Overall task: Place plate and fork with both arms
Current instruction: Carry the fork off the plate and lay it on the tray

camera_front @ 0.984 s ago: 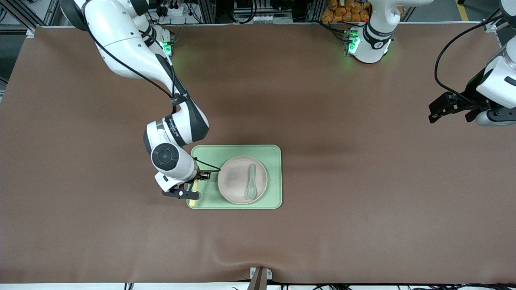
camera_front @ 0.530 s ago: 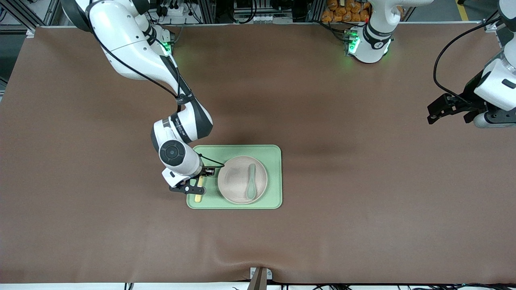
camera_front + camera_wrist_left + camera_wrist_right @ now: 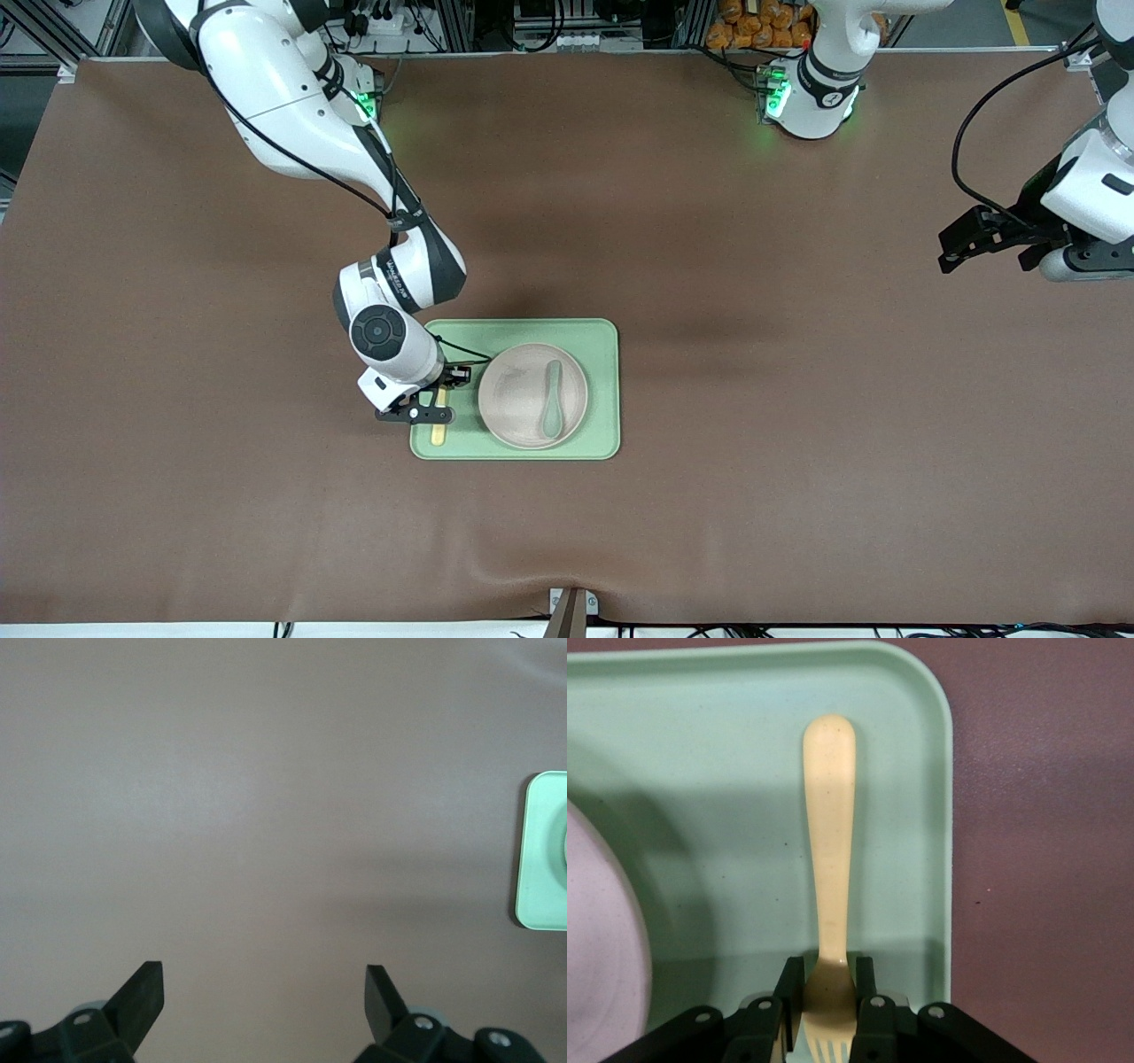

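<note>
The pale pink plate (image 3: 514, 403) lies on the light-green tray (image 3: 602, 390), with a teal spoon (image 3: 553, 399) on it. My right gripper (image 3: 436, 411) is low over the tray's end toward the right arm, beside the plate, and is shut on the yellow fork (image 3: 438, 432). In the right wrist view the gripper (image 3: 826, 970) clamps the fork (image 3: 830, 859) at its neck, with the handle pointing out over the tray (image 3: 726, 744) and the plate's rim (image 3: 594, 939) at the side. My left gripper (image 3: 952, 250) waits open and empty over bare table (image 3: 264, 973).
The brown mat covers the whole table. The tray's corner shows at the edge of the left wrist view (image 3: 542, 850). Both arm bases, lit green, stand at the table's edge farthest from the front camera.
My right gripper has carried the fork from the tray's outer rim a little inward toward the plate. The left arm has barely shifted.
</note>
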You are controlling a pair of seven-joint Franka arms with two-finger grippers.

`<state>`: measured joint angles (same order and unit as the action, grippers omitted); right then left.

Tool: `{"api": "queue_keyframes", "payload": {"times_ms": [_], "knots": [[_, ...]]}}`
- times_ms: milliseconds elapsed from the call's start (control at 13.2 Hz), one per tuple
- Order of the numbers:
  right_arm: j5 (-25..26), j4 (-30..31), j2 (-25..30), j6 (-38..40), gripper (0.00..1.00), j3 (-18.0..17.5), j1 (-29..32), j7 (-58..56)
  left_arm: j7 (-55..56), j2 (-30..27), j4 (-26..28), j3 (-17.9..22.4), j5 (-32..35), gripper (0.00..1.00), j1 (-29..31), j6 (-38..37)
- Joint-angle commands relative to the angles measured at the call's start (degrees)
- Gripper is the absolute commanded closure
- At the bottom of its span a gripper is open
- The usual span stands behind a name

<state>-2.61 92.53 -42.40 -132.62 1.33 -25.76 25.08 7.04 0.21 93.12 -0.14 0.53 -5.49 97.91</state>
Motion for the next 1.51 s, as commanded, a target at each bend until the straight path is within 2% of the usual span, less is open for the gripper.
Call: {"api": "queue_keyframes", "payload": {"times_ms": [0,303,378,454,530,605,681,908,1438], "knots": [[-0.6,2.1,0.7,-1.4,1.00,-0.4,0.5,-1.4,-0.2,0.2,-0.7,-0.1,0.6,0.00,-0.3,-0.6],[-0.6,3.9,0.7,-3.6,0.99,-0.4,0.4,-1.4,-0.2,0.5,-0.7,-0.1,0.6,0.00,-0.3,-0.6],[-0.6,3.8,0.8,-3.6,0.96,-0.4,0.4,-1.4,-0.2,0.6,-0.7,-0.1,0.6,0.00,-0.3,-0.6],[-0.6,3.8,0.8,-3.4,0.88,-0.4,0.4,-1.4,-0.2,0.6,-0.7,-0.1,0.6,0.00,-0.3,-0.6],[-0.6,3.9,0.8,-3.3,0.67,-0.4,0.4,-1.4,-0.2,0.6,-0.8,-0.1,0.6,0.00,-0.3,-0.6],[-0.6,3.8,0.9,-3.2,0.27,-0.3,0.4,-1.4,-0.2,0.6,-0.8,-0.1,0.6,0.00,-0.3,-0.6],[-0.6,3.8,1.1,-3.2,0.00,-0.3,0.4,-1.4,-0.2,0.6,-0.8,-0.1,0.6,0.00,-0.3,-0.6],[-0.6,3.5,2.3,-2.8,0.00,-0.3,0.5,-1.4,-0.2,0.7,-0.8,-0.1,0.6,0.00,-0.3,-0.6],[-0.6,3.3,9.8,2.1,0.00,-0.1,3.5,-1.7,-0.3,0.7,-0.8,-0.1,0.6,0.00,-0.3,-0.6]]}}
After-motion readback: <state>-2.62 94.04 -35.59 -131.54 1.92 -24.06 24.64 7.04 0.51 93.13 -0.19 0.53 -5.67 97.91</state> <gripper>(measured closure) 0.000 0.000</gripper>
